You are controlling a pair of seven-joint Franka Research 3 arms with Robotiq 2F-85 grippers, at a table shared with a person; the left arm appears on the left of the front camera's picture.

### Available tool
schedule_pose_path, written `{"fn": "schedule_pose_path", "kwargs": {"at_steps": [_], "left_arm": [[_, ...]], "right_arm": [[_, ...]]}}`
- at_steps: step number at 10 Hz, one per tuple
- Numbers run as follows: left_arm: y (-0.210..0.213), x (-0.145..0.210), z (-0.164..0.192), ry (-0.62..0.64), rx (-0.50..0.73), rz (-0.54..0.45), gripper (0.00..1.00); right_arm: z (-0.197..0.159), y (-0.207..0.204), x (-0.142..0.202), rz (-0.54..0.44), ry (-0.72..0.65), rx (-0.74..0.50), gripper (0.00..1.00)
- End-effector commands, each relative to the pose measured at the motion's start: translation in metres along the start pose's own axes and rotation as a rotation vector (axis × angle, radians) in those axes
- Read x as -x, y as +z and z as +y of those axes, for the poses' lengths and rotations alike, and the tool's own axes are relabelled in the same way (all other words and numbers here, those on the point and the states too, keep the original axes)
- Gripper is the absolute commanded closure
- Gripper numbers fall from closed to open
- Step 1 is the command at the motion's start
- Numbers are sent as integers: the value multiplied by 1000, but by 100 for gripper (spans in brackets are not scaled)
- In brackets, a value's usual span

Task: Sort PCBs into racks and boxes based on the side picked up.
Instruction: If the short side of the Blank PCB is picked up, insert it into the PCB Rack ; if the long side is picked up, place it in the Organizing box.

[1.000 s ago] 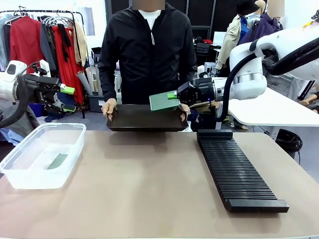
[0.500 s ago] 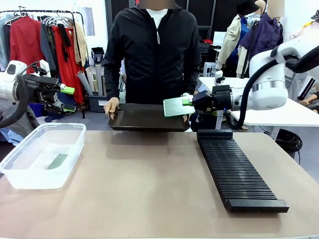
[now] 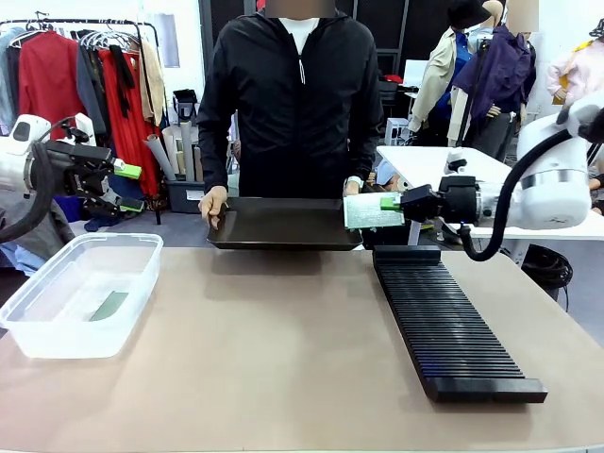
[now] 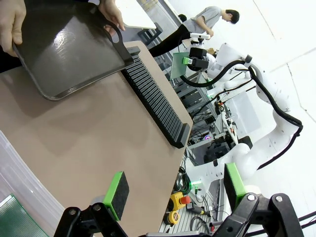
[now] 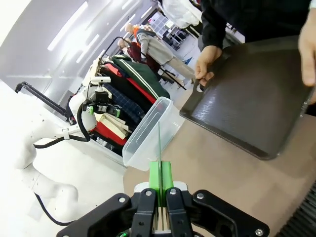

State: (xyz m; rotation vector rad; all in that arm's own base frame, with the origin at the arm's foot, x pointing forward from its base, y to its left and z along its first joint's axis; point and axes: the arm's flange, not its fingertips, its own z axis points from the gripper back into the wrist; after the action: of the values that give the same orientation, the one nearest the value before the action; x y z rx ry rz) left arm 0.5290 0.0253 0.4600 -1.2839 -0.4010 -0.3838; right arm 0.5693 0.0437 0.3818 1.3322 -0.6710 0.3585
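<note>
Right gripper (image 3: 392,202) clamping PCB (image 3: 366,211) by edge, holding it raised near far end of rack (image 3: 444,321). Left gripper (image 4: 175,190) hanging near box (image 3: 80,293), jaws wide, gripping nothing.

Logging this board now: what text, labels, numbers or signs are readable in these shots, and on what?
No text can be read anywhere.
Held PCB in the right tool: fine pale pattern, too small to read.
Loose PCB in the tub: too small to read.
Rack and tray: no print visible.
</note>
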Motion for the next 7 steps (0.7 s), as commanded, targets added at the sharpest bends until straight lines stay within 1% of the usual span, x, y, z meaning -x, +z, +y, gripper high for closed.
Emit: {"fn": "schedule_pose_path", "kwargs": {"at_steps": [1, 4, 7], "left_arm": [[1, 1, -2, -2, 2, -2, 0], [1, 1, -2, -2, 2, -2, 0], [1, 1, -2, -2, 2, -2, 0]], "right_arm": [[8, 19, 10, -7, 22, 4, 100], [2, 51, 17, -47, 9, -8, 100], [3, 61, 15, -49, 7, -5, 100]]}}
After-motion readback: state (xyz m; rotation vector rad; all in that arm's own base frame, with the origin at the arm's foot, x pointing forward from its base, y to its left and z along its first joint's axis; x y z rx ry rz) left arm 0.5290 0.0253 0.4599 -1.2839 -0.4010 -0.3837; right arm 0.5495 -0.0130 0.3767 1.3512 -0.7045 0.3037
